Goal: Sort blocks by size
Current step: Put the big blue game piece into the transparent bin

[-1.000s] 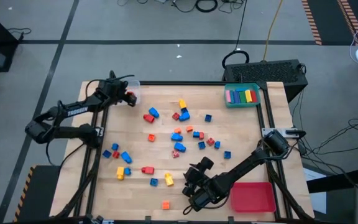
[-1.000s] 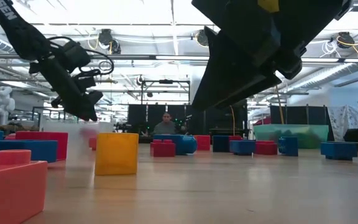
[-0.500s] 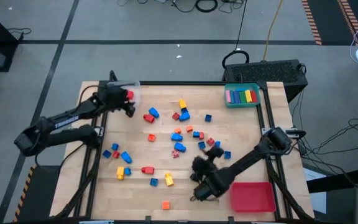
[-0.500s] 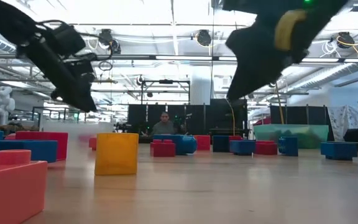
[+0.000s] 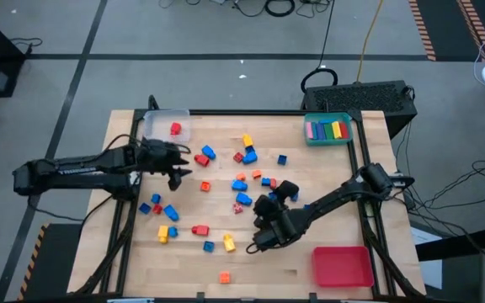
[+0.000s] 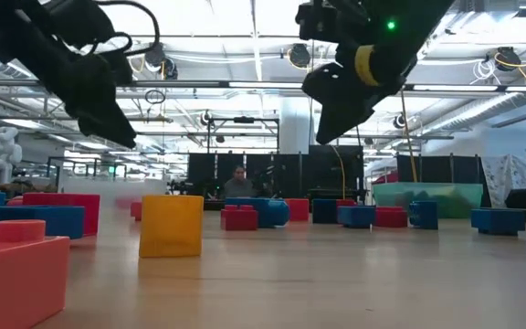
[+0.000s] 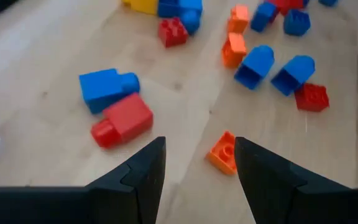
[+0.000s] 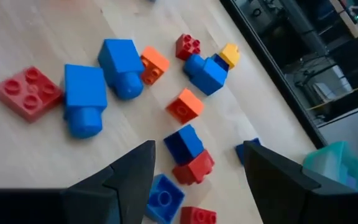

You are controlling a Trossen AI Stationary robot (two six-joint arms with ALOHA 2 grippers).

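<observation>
With a small red plastic block (image 5: 175,129) now lying in the clear tray (image 5: 162,119), the left end effector (image 5: 178,168) has withdrawn, empty and apart, while the right end effector (image 5: 262,236), wide, has advanced over the counter's (image 5: 327,168) scattered blocks.

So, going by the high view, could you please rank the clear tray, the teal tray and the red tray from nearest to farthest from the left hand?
1. Clear tray: far-left corner, just beyond the left hand.
2. Teal tray: far-right corner.
3. Red tray: near-right corner, farthest by a modest margin.
</observation>
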